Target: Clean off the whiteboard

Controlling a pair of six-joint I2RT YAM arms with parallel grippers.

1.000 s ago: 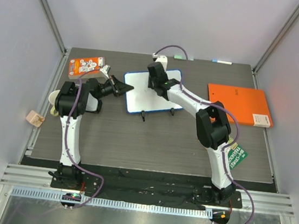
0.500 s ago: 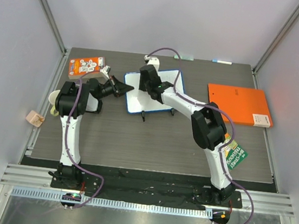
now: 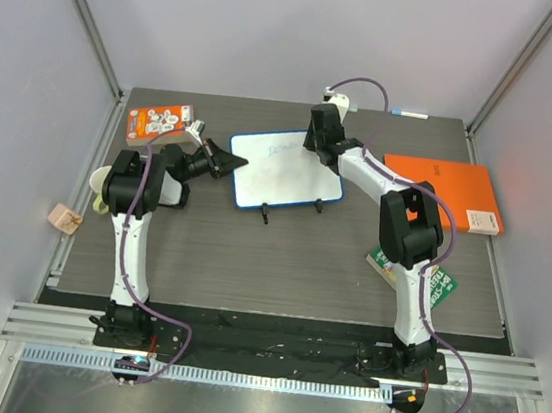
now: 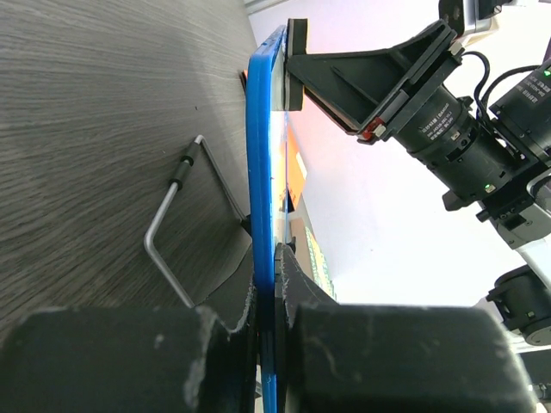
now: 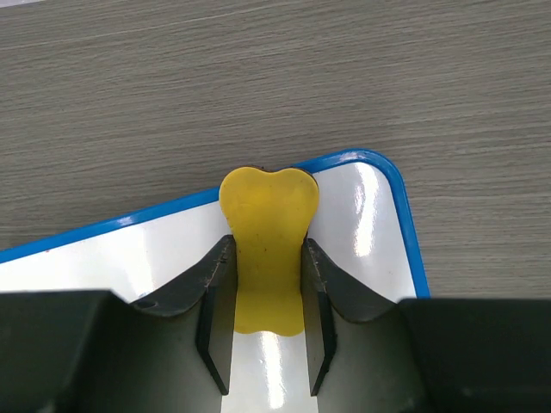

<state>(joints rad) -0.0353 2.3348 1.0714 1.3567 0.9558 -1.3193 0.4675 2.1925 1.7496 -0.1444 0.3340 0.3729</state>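
The whiteboard [image 3: 285, 175], white with a thin blue frame, stands tilted on the dark table with faint scribbles near its far edge. My left gripper [image 3: 226, 163] is shut on the frame at the board's left edge, and in the left wrist view its jaws [image 4: 267, 280] pinch the blue frame [image 4: 261, 172] edge-on. My right gripper [image 3: 321, 137] is at the board's far right corner. In the right wrist view it [image 5: 268, 258] is shut on a yellow eraser [image 5: 269, 206] that presses on the white surface [image 5: 366, 232] by the rounded corner.
An orange folder [image 3: 442, 192] lies right of the board, with a green packet [image 3: 434, 286] nearer the right arm. An orange card pack [image 3: 161, 120] sits at the far left and a marker [image 3: 408, 113] at the back edge. The board's wire stand [image 4: 172, 232] rests on the table.
My right gripper with the eraser went from the board's far middle a little leftward, then swept right to the far right corner. The left gripper and the board have not moved.
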